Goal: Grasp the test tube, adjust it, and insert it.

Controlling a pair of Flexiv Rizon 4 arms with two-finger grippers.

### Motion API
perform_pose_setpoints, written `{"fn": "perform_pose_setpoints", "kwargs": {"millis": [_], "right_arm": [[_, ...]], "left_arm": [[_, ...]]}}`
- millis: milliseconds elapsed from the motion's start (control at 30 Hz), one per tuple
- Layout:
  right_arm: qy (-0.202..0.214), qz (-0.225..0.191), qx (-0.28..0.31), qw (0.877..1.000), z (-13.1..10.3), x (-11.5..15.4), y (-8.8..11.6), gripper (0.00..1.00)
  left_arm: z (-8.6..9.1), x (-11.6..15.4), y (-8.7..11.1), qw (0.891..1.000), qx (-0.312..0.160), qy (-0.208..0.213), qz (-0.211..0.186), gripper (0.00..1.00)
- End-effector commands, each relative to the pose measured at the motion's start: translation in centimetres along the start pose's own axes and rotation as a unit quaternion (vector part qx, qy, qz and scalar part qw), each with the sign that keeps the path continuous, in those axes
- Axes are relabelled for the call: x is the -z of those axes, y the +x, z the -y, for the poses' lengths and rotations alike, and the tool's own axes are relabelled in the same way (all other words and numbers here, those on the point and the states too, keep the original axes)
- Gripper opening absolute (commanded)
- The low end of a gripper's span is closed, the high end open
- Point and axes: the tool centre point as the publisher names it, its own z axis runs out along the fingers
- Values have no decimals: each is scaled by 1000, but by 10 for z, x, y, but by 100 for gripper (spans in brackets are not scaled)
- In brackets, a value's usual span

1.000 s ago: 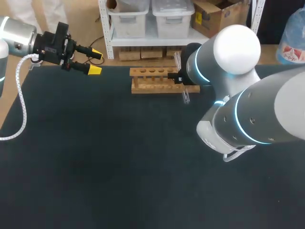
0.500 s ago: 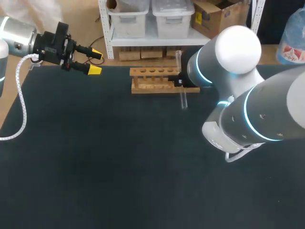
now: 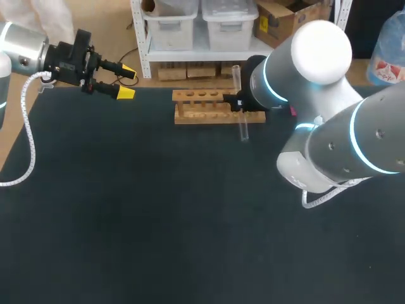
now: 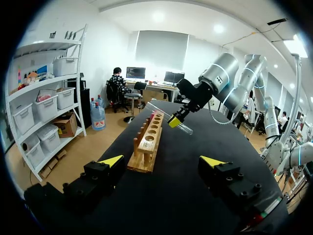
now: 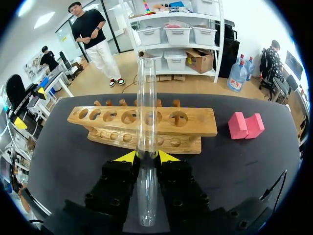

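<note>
1. The table [image 3: 126,209] gives no hold to the loose things on it, so a knock from the bulky right arm [image 3: 342,139], which reaches across to the far edge, could shove them.
2. The wooden rack [image 5: 195,122] stands free. If the tube lands on the wood between holes, the push could slide or tip the rack.
3. The left gripper [image 4: 162,161] hangs spread wide with nothing in it, well apart from the rack, so it cannot steady anything if needed.
4. The right gripper [image 5: 145,155] pinches the tube [image 5: 145,98] near the middle of its length. The glass is smooth and most of it stands clear of the fingers, so it could slip or swivel.
5. The tube is in the air just beside the rack. From the left wrist it looks slanted, so entering a hole like that could jam or crack it.
</note>
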Motion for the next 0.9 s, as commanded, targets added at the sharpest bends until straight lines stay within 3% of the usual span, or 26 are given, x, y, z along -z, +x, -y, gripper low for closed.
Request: {"fn": "perform_pose_setpoints", "kwargs": {"millis": [33,900], "right_arm": [[0,-38,0,999,-1,2,-5,0],[-19,-108,-2,994,4,-12,2,0]], "left_arm": [[1,0,1,1000,-1,-1,1,100],[1,0,1,1000,-1,-1,1,100]]}}
